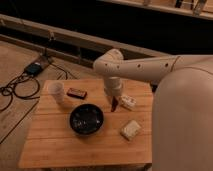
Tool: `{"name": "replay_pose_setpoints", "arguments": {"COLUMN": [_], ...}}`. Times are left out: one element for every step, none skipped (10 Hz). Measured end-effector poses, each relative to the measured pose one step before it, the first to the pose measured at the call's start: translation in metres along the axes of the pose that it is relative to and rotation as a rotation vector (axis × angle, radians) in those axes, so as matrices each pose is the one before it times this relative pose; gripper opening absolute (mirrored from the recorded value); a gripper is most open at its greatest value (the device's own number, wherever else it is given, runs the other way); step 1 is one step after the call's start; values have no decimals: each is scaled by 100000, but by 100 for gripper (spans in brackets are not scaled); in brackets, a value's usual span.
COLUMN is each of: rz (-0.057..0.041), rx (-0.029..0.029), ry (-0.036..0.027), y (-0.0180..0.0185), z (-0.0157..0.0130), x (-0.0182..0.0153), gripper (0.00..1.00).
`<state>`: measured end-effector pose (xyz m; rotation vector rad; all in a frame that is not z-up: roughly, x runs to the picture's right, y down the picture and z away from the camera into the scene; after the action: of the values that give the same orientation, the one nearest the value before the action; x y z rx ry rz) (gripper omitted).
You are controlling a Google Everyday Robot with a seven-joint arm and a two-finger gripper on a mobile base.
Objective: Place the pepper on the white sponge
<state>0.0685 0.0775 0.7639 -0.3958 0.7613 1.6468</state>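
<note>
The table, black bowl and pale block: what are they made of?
The table looks like wood: tan planks, faint grain. The black bowl is glossy, plastic or ceramic; it glints. The white sponge looks matte, probably foam. The hand hangs between black bowl and bottle.

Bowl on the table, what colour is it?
Black, best seen in the camera view. The gripper hangs between the bowl and the white bottle.

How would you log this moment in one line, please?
gripper holds pepper | between black bowl and bottle | white sponge bare
</note>
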Motion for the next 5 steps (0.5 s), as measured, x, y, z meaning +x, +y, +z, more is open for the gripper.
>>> {"name": "replay_pose_setpoints", "arguments": {"rz": [2117,1678,1551,2009,2603], "rx": [-1078,-1183,-635,-837,-591], "ry": [230,59,152,245,696], "y": [-768,-652,-699,-865,-1222], "z": [370,243,261,343,479], "x": [-313,-257,-191,-196,-79], "gripper": [0,0,0,0,0]}}
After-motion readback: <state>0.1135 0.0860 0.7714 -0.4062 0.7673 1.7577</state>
